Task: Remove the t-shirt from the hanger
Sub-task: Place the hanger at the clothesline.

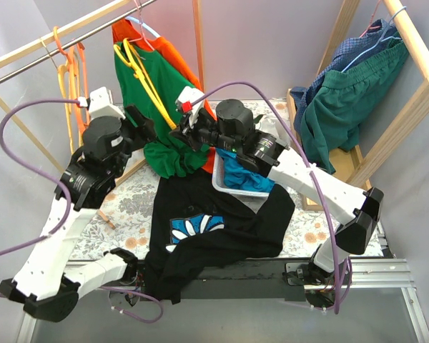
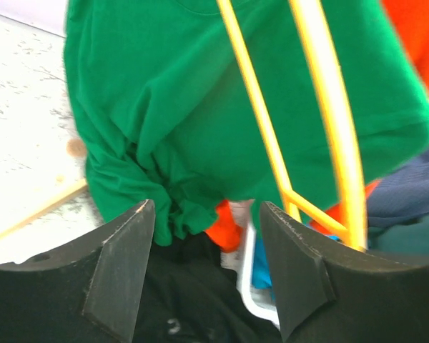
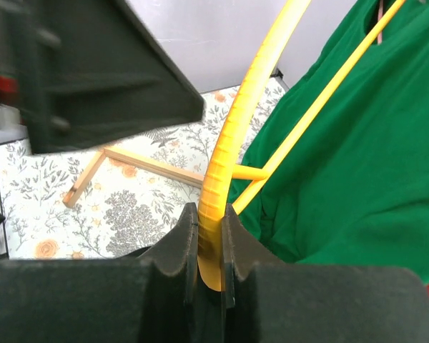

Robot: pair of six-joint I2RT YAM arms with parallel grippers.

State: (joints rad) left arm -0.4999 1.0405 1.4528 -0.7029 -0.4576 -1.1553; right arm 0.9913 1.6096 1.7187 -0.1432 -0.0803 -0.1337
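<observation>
Counting two claws, one green t-shirt [image 1: 173, 82], one yellow hanger [image 1: 146, 82], one orange t-shirt [image 1: 179, 57], one black t-shirt [image 1: 200, 229], one white tray [image 1: 232, 191] and at least two orange hangers [image 1: 75, 71]. Clamping the right claw [image 3: 209, 229] hard on the yellow hanger's lower bar, fingers pinching it from both sides. Keeping the left claw [image 2: 207, 214] released, jaws apart with nothing between them, facing the green t-shirt's bunched hem just ahead. Hanging neck-up and hem-down, the green t-shirt's long axis running from the rail above both claws down to the table [image 1: 129, 193] beside them. Running slantwise in the top view, from upper left down to the right claw, the yellow hanger's bars lying in front of the green cloth; not telling whether its hook sits on the rail. Peeking out behind and to the right claw's far side, the orange t-shirt. Sprawling below both claws and over the table's near edge, the black t-shirt. Sitting under the right claw's arm, the tray with blue cloth in it. Showing bare floral table to the left claw's outer side, crossed by a wooden strut, with the orange hangers on the rail above. Crowding well off to the right claw's outer side, a second rack with dark garments.
</observation>
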